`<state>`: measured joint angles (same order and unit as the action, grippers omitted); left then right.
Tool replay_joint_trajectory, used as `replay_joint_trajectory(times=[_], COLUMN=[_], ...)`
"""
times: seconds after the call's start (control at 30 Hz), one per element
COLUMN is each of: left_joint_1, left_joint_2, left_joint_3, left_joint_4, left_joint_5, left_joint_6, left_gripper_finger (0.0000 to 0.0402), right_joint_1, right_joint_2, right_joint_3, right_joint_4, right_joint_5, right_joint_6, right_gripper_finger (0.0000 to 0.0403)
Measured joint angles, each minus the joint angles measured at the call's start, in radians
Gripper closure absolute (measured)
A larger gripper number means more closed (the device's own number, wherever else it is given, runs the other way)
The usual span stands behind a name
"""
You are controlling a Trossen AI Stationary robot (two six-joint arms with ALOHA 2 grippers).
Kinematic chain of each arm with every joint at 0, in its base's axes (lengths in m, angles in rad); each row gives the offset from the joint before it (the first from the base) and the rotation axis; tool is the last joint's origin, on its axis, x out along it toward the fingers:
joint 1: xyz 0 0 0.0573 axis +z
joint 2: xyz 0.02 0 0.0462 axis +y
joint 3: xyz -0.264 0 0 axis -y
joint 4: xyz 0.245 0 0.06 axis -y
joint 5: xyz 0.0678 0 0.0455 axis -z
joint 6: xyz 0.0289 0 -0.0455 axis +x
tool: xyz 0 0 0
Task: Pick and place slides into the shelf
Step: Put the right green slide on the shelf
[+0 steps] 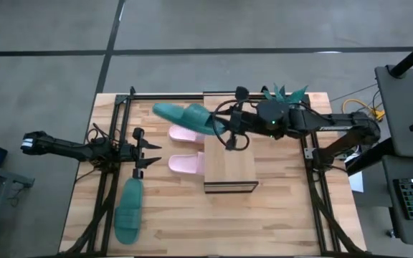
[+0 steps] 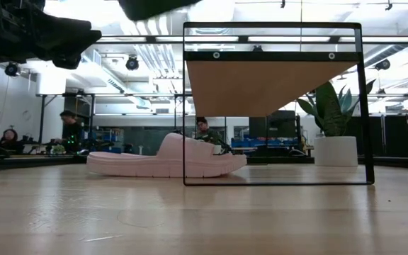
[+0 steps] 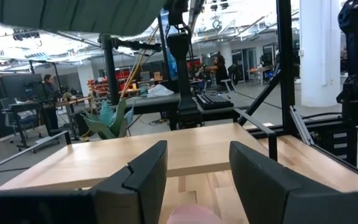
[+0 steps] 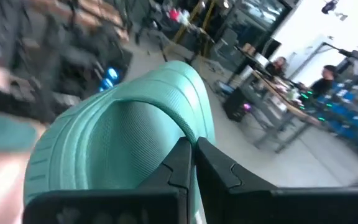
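Note:
My right gripper point(image 1: 226, 133) is over the shelf point(image 1: 229, 161), shut on a teal slide point(image 1: 183, 115) that hangs in the air above the shelf's left edge; in the low view the slide point(image 2: 154, 6) is a dark shape at the top. Two pink slides point(image 1: 183, 133) point(image 1: 186, 163) lie flat on the table, their right ends under the shelf's plank top. A second teal slide point(image 1: 129, 210) lies sole down near the table's front left. My left gripper point(image 1: 149, 154) is open, level, just left of the nearer pink slide point(image 3: 191, 215). My right gripper pinches the teal slide between its two fingers at the ribbed strap's edge point(image 4: 166, 134), at the slide's end nearest the arm. The fingers come level from the table's right. The slide is lifted clear and reaches out leftward beyond the fingers point(image 4: 180, 163).
Black metal frames point(image 1: 113, 143) point(image 1: 310, 154) run along the table's left and right sides. The shelf's thin black frame point(image 2: 184, 106) stands upright around the plank. A potted plant point(image 1: 285, 93) sits at the far edge. Bare tabletop point(image 1: 264, 222) lies in front of the shelf.

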<state>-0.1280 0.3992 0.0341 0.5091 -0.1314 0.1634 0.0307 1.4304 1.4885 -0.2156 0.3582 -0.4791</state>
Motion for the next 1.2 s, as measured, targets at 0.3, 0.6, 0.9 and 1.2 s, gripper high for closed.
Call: replay_joint_trajectory(times=[0.3,0.6,0.9,1.2], left_joint_1=[0.000,0.000,0.000,0.000], left_joint_2=[0.000,-0.001,0.000,0.000], left_joint_3=[0.000,0.000,0.000,0.000], left_joint_4=[-0.003,-0.002,-0.002,-0.002], left_joint_5=[0.000,0.000,0.000,0.000], left_joint_6=[0.000,0.083,0.079,0.079], left_gripper_finger=[0.0242,0.0242,0.0242,0.0242], right_joint_1=[-0.270,-0.493,-0.608,-0.675], right_joint_2=[-0.225,-0.349,-0.274,-0.204], right_joint_3=[-0.338,-0.550,-0.602,-0.597], right_joint_4=[0.241,0.250,0.252,0.231], right_joint_5=[-0.475,-0.729,-0.833,-0.833], right_joint_6=[-0.212,-0.415,-0.622,-0.727], right_gripper_finger=[0.0395,0.0395,0.0395,0.0395])
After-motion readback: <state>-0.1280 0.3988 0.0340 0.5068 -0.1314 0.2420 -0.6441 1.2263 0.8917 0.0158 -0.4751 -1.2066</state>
